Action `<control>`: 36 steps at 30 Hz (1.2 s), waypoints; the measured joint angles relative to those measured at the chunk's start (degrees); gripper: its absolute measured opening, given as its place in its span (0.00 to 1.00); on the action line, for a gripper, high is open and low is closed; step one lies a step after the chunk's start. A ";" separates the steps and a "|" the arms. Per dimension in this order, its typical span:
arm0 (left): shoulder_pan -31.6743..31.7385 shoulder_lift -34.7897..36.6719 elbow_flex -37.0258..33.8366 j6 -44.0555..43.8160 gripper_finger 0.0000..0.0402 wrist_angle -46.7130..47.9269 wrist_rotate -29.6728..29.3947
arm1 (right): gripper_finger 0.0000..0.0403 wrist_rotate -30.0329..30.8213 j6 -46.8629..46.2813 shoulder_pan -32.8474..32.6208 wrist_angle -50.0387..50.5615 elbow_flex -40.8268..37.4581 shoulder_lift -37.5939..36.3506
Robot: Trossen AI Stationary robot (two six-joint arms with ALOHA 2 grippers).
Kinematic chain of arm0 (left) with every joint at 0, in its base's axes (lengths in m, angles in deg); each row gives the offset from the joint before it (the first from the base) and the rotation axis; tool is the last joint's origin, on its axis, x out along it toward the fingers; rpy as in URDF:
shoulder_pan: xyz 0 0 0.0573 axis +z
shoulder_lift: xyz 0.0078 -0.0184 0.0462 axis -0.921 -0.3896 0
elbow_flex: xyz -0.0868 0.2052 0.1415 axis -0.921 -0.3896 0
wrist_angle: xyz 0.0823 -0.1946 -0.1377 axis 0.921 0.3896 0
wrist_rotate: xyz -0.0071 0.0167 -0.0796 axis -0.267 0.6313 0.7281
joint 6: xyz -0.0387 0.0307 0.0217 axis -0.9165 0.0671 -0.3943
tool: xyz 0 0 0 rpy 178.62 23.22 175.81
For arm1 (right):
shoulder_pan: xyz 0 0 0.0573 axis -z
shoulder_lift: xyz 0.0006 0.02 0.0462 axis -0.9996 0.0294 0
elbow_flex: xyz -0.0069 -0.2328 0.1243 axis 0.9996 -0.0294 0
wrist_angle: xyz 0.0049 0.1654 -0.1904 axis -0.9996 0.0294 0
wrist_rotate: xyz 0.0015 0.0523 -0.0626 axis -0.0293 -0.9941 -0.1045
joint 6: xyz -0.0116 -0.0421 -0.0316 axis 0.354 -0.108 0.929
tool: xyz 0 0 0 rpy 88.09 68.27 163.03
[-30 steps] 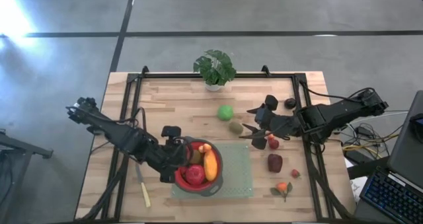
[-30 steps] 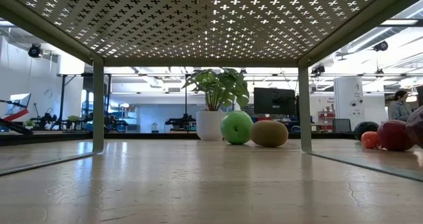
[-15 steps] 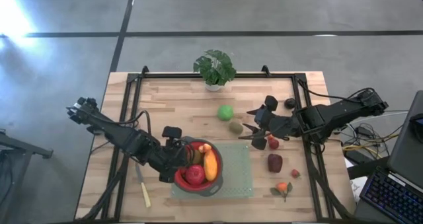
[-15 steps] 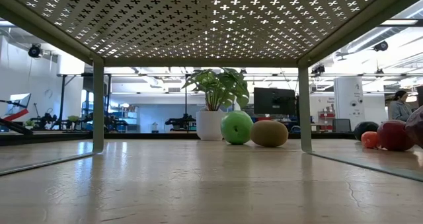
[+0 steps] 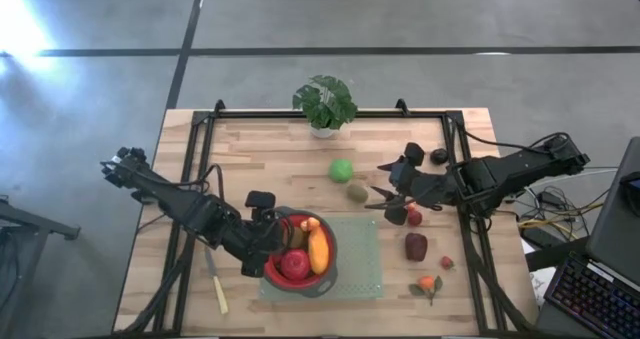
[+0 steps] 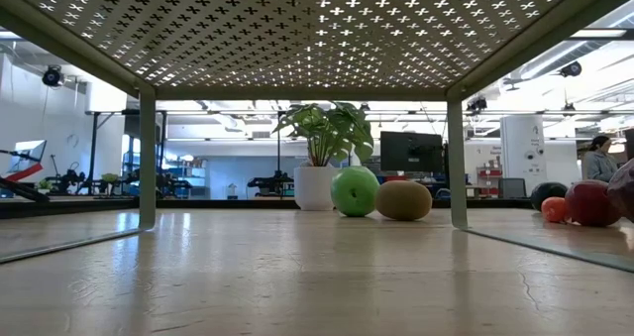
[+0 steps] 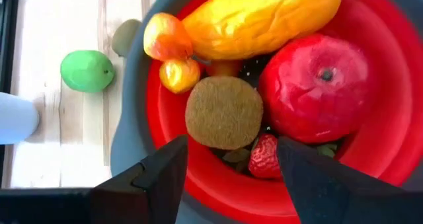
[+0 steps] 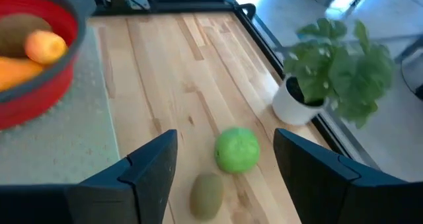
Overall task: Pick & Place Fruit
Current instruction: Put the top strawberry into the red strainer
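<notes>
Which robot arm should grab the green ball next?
The right one, probably. Its open end effector hangs beside the green ball and the kiwi, and its wrist camera looks straight at them. The left end effector is open over the red bowl, farther away.

Light was bright and even across the wooden table (image 5: 270,169), shadows soft and short. Strong glare burned out the floor (image 5: 20,24) beyond the table's far left corner. At table height the perforated panel (image 6: 297,29) overhead glowed where light came through, and the near tabletop lay out of focus. The potted plant (image 8: 334,69) was blurred in the right wrist view.
</notes>
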 joint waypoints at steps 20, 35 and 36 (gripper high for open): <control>-0.07 8.87 1.67 7.71 0.58 -5.01 -6.35 | 0.55 -5.42 -28.09 16.05 29.85 -8.55 -2.76; -0.07 13.14 1.62 7.80 0.58 -5.11 -6.82 | 0.65 -16.69 -31.89 28.03 31.53 -21.34 -2.76; -0.07 13.14 1.58 7.80 0.58 -5.11 -6.82 | 0.65 -17.36 -32.27 28.43 31.51 -22.11 -2.76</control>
